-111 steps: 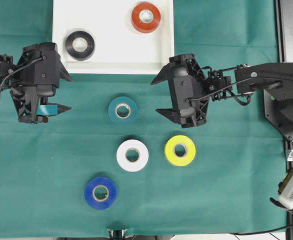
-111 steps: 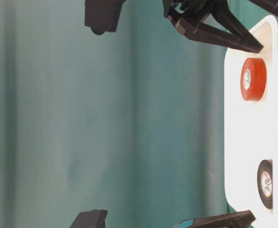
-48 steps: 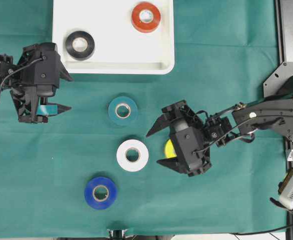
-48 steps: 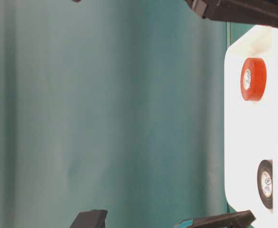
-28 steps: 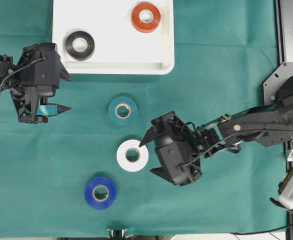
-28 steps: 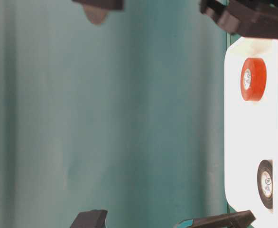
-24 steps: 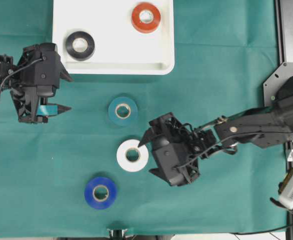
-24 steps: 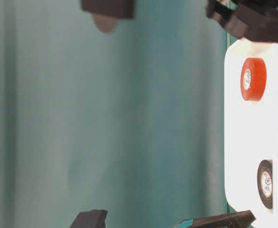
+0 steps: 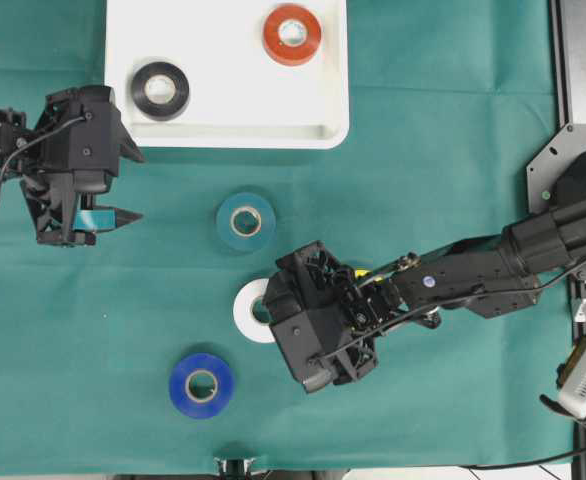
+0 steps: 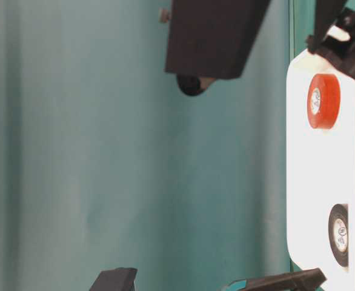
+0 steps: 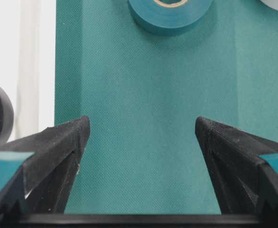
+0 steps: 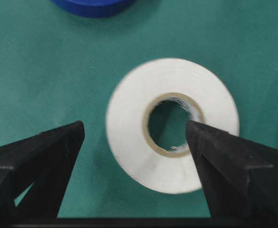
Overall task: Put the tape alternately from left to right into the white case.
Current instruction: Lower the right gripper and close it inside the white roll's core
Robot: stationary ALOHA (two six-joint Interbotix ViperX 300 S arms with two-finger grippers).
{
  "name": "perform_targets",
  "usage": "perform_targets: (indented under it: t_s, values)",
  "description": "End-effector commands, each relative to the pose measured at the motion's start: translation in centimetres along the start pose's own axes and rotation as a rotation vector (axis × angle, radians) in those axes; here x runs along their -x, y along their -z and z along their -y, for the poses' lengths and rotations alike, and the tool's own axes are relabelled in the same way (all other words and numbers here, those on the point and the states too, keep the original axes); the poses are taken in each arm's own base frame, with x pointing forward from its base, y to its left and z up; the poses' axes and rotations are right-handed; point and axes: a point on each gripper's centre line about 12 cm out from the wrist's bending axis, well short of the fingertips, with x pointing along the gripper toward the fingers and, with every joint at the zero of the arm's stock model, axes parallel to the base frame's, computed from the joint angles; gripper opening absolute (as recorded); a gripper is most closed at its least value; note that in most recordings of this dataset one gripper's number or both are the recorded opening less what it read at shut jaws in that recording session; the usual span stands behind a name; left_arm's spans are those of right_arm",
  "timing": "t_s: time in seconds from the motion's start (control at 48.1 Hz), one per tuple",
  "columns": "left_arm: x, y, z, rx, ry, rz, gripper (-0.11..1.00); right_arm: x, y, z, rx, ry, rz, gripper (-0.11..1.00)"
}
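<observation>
While my right gripper [image 12: 134, 137] hovers over the white roll [image 12: 172, 124], jaws spread.
My left gripper [image 11: 139, 137] hangs wide open too.

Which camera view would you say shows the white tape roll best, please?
The right wrist view: the white roll lies mid-frame, partly covered by a finger, between the open right gripper. Overhead, the gripper hides most of it. The left wrist view catches only its edge; the table-level view shows none.
</observation>
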Motion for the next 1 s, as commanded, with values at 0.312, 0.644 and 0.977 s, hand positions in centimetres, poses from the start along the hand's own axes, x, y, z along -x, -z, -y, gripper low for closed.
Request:
perform_targets:
  t_s: [0.312, 0.644, 0.977]
  values:
    - [0.4, -1.0, 0.0, -0.001, 0.001, 0.038, 0.99, -0.2, -0.5, 0.1, -0.03, 0.01, -0.02, 0.71]
    - [0.4, -1.0, 0.0, -0.001, 0.001, 0.038, 0.99, -1.4, -0.5, 0.4, -0.054, 0.017, -0.035, 0.71]
    - [0.5, -1.0, 0.0, -0.001, 0.001, 0.04, 0.99, -1.6, -0.6, 0.3, -0.051, 0.017, -0.036, 0.34]
